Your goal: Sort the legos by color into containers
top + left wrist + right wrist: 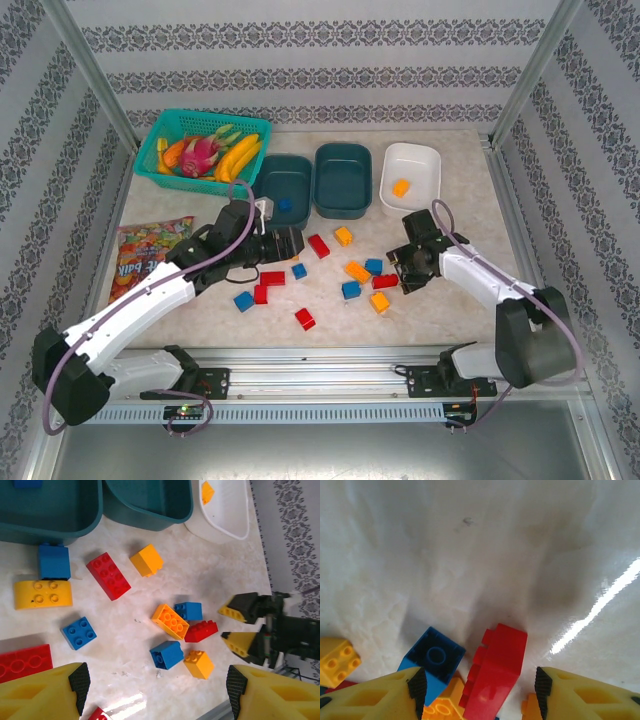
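Loosely, it seems, the right gripper (479,690) straddles a red lego (497,662).

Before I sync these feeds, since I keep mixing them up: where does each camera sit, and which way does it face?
Top external: above and behind the robot, looking down on the table; left arm and right arm show whole, with left gripper and right gripper.
Left wrist: on the left arm, looking down on loose bricks; its own fingers at the bottom corners.
Right wrist: close above the table, own fingers flanking a red brick.
Shared: top and left wrist both show the right gripper and white tub.
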Motion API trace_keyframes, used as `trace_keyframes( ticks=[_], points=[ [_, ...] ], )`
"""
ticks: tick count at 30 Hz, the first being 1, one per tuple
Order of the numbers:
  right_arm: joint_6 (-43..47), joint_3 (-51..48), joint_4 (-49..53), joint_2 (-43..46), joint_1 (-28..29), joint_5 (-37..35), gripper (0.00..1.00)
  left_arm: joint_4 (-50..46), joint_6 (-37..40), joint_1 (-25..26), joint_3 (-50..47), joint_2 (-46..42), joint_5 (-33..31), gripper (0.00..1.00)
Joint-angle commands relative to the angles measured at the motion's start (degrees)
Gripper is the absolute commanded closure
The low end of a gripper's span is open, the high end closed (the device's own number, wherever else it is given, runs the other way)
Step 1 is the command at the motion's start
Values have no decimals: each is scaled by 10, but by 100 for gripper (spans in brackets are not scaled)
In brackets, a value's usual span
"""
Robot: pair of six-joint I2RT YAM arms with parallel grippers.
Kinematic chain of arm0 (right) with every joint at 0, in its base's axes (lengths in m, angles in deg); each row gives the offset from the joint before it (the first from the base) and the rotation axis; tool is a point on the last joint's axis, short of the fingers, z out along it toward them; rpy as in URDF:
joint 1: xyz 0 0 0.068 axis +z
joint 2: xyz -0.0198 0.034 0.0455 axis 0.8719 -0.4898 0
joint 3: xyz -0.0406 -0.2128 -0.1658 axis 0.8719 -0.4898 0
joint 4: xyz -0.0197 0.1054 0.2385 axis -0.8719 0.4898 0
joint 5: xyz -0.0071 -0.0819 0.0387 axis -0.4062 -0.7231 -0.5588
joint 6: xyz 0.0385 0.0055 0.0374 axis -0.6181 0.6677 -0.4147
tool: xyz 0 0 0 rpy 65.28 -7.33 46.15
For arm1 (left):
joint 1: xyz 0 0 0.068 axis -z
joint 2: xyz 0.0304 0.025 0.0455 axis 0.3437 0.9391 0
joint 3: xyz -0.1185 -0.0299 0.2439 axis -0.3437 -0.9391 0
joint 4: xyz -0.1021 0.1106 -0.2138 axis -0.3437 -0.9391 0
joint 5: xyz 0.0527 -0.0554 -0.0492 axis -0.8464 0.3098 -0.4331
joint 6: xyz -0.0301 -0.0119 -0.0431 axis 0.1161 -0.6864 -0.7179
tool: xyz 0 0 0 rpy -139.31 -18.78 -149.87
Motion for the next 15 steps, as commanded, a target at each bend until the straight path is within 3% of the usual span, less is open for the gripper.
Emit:
trace_keyframes(
  ticks=[1,15],
  points=[
    [-44,-6,-28,-20,-3,27,39,9,-16,13,-4,-16,-25,25],
    [-88,-22,-48,-68,3,22,58,5,-18,27,-9,-27,-35,26]
  ],
)
